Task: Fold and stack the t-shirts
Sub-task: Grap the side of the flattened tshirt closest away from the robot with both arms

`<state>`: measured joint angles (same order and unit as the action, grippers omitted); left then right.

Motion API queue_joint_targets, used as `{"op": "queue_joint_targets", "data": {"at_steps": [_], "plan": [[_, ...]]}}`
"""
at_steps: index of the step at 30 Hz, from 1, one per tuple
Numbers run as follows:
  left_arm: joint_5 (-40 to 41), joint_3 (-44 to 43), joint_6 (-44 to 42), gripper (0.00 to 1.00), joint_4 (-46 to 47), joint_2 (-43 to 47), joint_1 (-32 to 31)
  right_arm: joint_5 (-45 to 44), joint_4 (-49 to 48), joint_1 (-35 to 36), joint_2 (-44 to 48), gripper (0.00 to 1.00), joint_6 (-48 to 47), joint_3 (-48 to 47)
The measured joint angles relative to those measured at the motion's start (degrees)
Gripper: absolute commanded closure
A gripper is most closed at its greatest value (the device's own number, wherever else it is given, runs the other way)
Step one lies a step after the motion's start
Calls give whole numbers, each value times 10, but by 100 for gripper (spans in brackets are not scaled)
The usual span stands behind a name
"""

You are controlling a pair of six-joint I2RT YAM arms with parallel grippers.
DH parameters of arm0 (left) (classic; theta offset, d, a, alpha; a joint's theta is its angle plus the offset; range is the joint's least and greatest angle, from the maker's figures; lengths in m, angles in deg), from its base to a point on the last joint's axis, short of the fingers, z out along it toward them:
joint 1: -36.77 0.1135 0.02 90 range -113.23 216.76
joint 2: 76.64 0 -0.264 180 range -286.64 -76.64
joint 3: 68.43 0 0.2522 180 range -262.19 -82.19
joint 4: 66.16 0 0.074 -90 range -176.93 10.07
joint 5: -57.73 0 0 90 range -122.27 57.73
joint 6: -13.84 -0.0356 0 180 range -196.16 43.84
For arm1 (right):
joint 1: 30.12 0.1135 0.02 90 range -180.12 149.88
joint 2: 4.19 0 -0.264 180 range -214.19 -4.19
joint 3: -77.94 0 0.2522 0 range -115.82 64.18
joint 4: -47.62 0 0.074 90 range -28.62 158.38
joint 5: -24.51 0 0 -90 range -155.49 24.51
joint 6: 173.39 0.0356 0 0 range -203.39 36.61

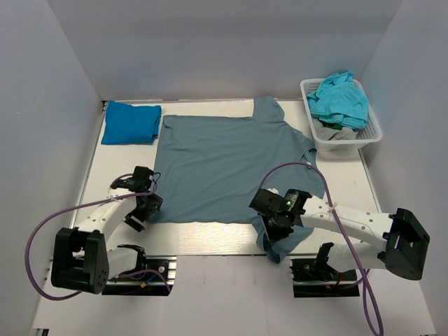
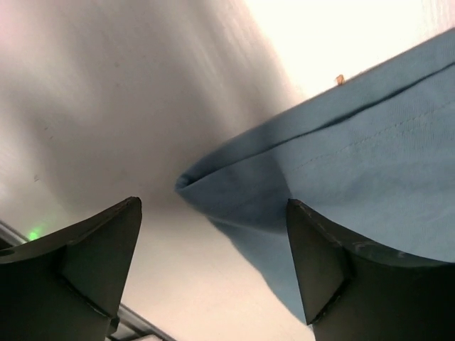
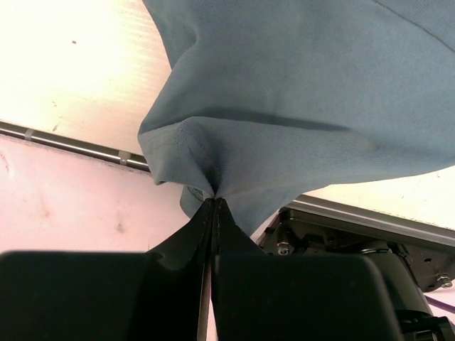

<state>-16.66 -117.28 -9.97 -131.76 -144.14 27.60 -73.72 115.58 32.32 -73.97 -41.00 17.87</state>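
Note:
A large dusty grey-blue t-shirt [image 1: 224, 164] lies spread flat across the middle of the table. My right gripper [image 1: 269, 222] is shut on its near right corner [image 3: 213, 163] and holds that corner bunched and lifted over the table's near edge. My left gripper [image 1: 143, 203] is open at the shirt's near left corner [image 2: 213, 186], with one finger [image 2: 320, 263] over the cloth and the other over bare table. A folded bright blue t-shirt [image 1: 131, 123] lies at the far left. Turquoise, grey and green t-shirts [image 1: 341, 98] fill the basket.
A white plastic mesh basket [image 1: 371, 137] stands at the far right of the table. White walls enclose the table on three sides. The arm bases and a metal rail [image 3: 64, 138] run along the near edge.

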Motion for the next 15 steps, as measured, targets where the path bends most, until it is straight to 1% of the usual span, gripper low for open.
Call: {"op": "queue_joint_targets", "data": {"at_steps": [1,2,3,4,7,10,12,13,15], "plan": [[1,0,1,12,7,-7,0,1,0,-3,0,100,-2,0],[1,0,2,21,13,-16,0,2,0,-5,0,100,-5,0],[1,0,5,24,19,-25,0,3,0,-7,0,100,-6,0],[1,0,5,31,25,-33,0,5,0,-10,0,100,-7,0],[-5,-2,9,36,42,-54,0,7,0,-17,3,100,-9,1],[-7,3,12,47,49,-50,0,9,1,-23,12,100,-11,2],[-8,9,13,57,50,-43,0,9,1,-28,18,100,-14,3],[-9,11,14,59,50,-39,0,9,1,-29,19,100,-15,3],[-10,13,14,72,49,-35,1,9,1,-33,20,100,-20,3]]}}
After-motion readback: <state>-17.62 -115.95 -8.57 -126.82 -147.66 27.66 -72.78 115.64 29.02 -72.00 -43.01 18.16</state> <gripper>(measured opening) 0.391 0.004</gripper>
